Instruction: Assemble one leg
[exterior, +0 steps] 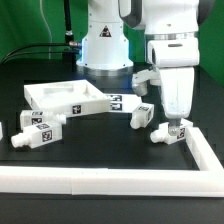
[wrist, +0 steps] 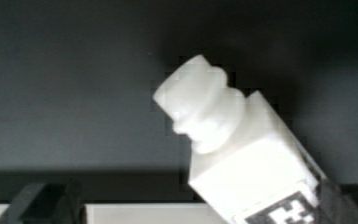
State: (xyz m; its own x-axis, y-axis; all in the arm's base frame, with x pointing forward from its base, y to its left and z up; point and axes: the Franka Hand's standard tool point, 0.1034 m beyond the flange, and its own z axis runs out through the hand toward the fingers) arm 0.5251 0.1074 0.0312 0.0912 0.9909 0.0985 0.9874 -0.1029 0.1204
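In the exterior view my gripper (exterior: 173,124) hangs low over the table at the right, just above a white leg (exterior: 164,133) that lies by the border rail. In the wrist view this leg (wrist: 238,130) lies slanted, its round peg pointing away from the fingers and its tag by the frame edge. My gripper (wrist: 202,205) is open. One dark finger (wrist: 43,200) stands well apart from the leg; the other finger is close beside it. Another leg (exterior: 140,114) lies by the tabletop (exterior: 70,97). Two more legs lie at the exterior view's left.
The white border rail (exterior: 110,181) runs along the front and up the exterior view's right side (exterior: 205,150), close to my gripper. It also shows as a pale band in the wrist view (wrist: 123,214). The robot's base (exterior: 105,45) stands behind the tabletop.
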